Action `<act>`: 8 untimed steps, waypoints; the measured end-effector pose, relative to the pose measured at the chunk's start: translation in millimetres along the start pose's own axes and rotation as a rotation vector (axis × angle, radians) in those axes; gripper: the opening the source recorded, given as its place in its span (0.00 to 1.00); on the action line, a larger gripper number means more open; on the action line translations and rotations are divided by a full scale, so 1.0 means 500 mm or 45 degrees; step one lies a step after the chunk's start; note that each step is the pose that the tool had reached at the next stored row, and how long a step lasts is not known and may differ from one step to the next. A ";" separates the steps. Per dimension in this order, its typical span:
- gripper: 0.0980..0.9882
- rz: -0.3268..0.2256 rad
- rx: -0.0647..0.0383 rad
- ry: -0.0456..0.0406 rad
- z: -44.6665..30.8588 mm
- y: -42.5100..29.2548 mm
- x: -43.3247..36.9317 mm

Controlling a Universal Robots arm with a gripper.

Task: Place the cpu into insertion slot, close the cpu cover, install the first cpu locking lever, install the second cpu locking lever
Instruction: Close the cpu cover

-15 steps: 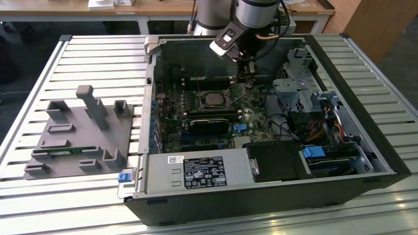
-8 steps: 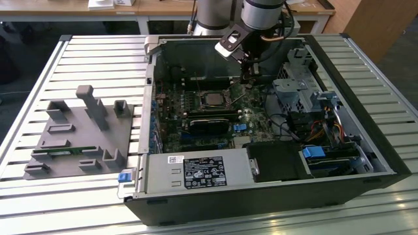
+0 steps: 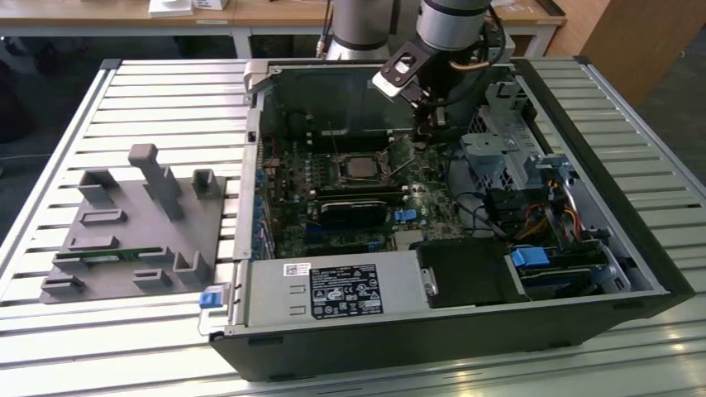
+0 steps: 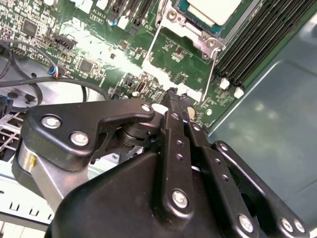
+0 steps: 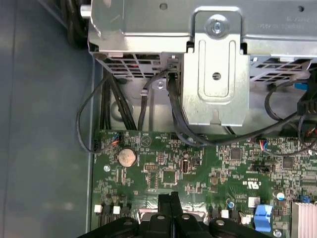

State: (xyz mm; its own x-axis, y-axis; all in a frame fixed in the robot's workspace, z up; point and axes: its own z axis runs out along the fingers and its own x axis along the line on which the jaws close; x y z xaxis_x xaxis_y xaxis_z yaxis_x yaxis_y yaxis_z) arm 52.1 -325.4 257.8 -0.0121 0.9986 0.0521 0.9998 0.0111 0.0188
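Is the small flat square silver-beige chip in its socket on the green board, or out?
In. The silver-beige cpu lies flat inside the silvery-rimmed insertion slot; the exterior view shows the same.

Flat green board (image 5: 163,171) lies open ahead of the jaws of the gripper (image 5: 171,199). Beyond it, black cables (image 5: 177,119) and a metal bracket (image 5: 215,84) block the way, and the case wall (image 5: 44,124) closes 1 side.

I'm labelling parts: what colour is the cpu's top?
The cpu has a pale silver-beige metal top, clearest in the second wrist view.
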 end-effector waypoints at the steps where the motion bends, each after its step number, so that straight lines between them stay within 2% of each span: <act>1: 0.03 0.000 0.000 0.000 0.001 0.002 0.000; 8: 0.03 0.000 0.005 0.001 0.005 0.020 0.000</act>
State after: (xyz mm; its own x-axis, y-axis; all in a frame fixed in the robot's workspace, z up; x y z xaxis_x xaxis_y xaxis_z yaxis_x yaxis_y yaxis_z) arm 62.0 -325.0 255.4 -0.0118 0.9985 0.0526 0.9998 0.0111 0.0151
